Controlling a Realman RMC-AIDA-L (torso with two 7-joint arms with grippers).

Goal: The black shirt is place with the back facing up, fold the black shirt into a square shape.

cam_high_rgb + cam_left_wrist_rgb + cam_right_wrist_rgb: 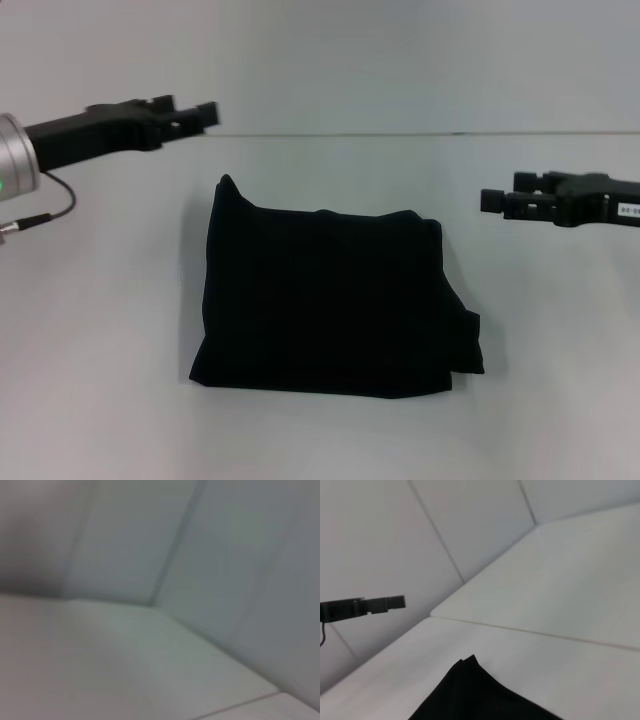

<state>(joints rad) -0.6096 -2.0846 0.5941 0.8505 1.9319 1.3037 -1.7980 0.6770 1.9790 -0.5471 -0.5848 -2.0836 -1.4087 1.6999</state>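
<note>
Lying mid-frame as a soft, rumpled near-square, the black shirt (335,305) sits on the smooth white table (100,400), well apart from the left gripper (205,113) at upper left and the right gripper (492,200) at right, both empty, fingers spread open.

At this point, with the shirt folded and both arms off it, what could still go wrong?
The black shirt isn't a clean square: one corner sticks up at the far left and a layer juts out at the near right, so it may loosen. The left gripper and right gripper flank it and could snag it.

Even, soft light; left wrist view blurred throughout
</note>
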